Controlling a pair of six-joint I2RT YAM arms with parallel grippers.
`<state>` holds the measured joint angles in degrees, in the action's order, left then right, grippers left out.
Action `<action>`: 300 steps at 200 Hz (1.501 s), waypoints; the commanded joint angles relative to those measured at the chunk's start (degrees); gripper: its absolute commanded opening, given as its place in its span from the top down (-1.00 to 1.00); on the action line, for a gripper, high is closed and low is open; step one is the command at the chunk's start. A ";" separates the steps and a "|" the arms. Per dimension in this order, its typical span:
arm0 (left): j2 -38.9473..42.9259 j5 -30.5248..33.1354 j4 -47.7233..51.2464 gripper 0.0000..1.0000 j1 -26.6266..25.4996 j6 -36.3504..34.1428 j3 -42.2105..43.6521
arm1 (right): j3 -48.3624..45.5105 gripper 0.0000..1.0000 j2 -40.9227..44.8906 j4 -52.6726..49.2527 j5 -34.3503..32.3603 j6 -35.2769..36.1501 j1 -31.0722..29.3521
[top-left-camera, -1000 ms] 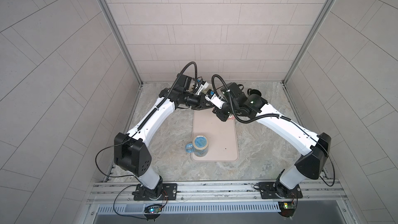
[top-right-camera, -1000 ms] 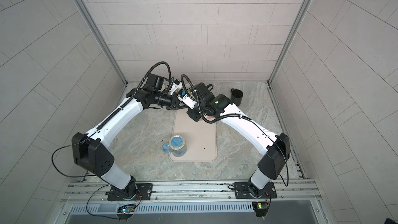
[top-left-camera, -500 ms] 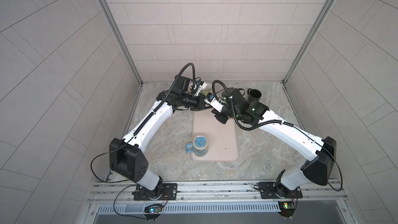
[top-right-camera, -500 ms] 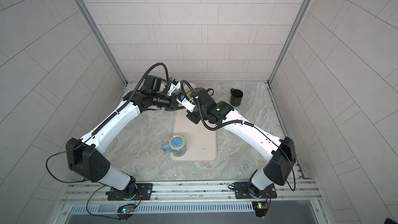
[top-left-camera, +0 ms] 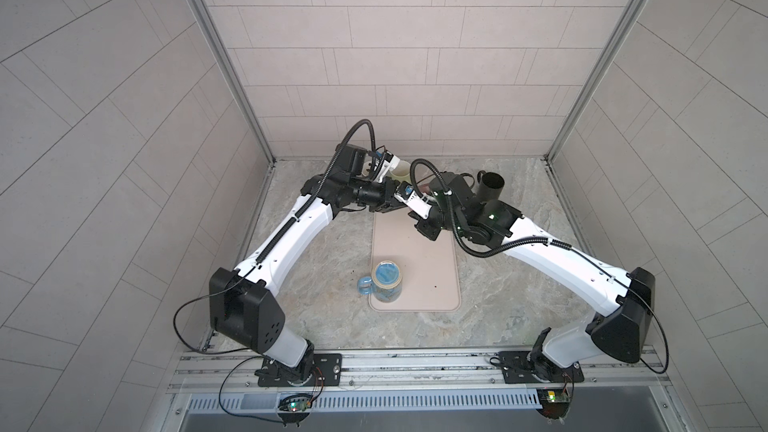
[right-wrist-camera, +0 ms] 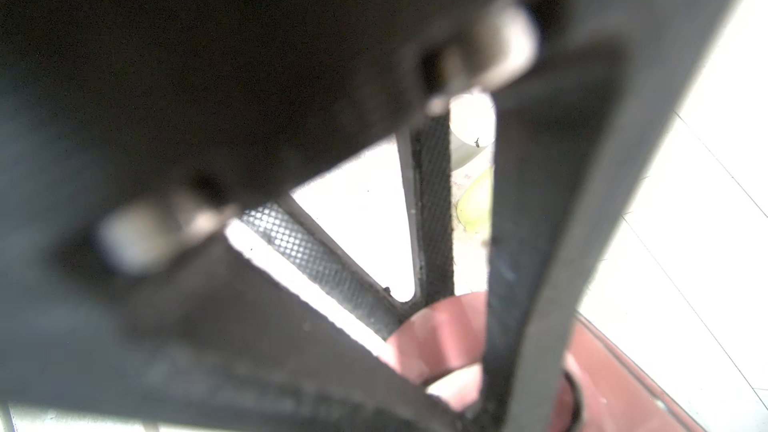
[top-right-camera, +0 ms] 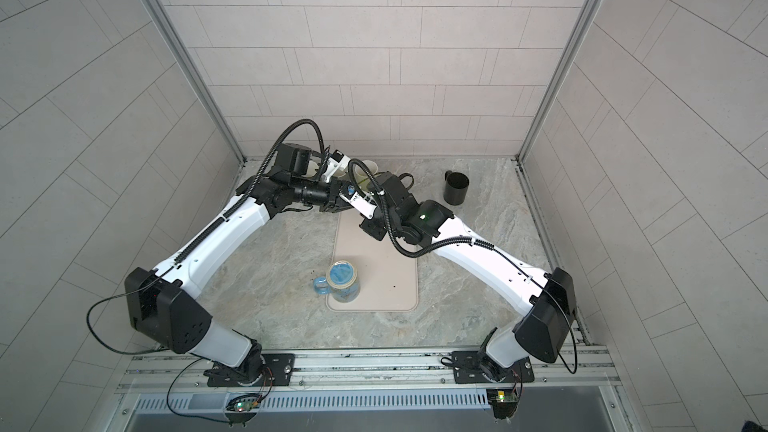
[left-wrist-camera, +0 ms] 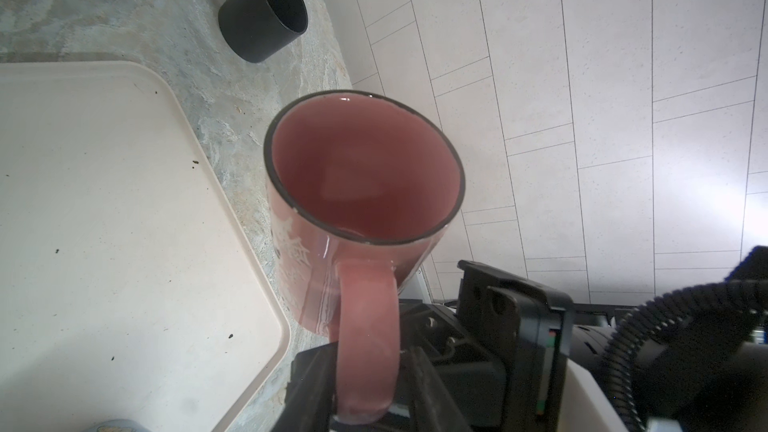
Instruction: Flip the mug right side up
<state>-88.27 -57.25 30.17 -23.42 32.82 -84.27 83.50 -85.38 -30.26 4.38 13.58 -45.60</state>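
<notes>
The pink mug (left-wrist-camera: pixel 365 176) is up in the air at the grippers, tipped on its side, mouth to the right. Both arms hide nearly all of it in both top views. Its handle (left-wrist-camera: pixel 365 317) lies between the fingers of my left gripper (left-wrist-camera: pixel 370 388), which is open, with a narrow gap on one side. My right gripper (right-wrist-camera: pixel 482 405) is shut, right beside the handle (right-wrist-camera: pixel 436 342). Whether it grips the handle I cannot tell. Both grippers meet at the mat's back edge, the left gripper (top-left-camera: pixel 388 201) facing the right arm.
A black mug (top-left-camera: pixel 490 189) stands upright at the back right. A cream mug (top-left-camera: pixel 401 170) stands behind the grippers near the back wall. A blue glass mug (top-left-camera: pixel 386 284) sits on the front left corner of the mat (top-left-camera: pixel 432 268).
My left gripper's jaws have widened round the pink handle. The right arm has swung outward to the right, uncovering the black mug. Both grippers stay at the mat's back edge.
</notes>
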 commanded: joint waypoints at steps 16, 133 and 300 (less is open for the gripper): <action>-1.10 2.73 -1.28 0.28 -3.65 -1.00 0.16 | 3.13 1.00 -0.29 9.17 5.94 7.11 -5.46; 0.15 11.90 -0.83 0.16 -3.48 -1.62 1.68 | 3.15 1.00 1.01 10.30 7.80 4.88 -5.50; 5.96 12.97 -14.84 0.14 -4.18 8.38 10.80 | 8.12 1.00 -4.42 12.51 -1.86 -2.58 -5.46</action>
<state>-83.22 -45.69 19.35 -23.14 39.86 -76.34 86.17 -87.77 -33.30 2.85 10.55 -47.59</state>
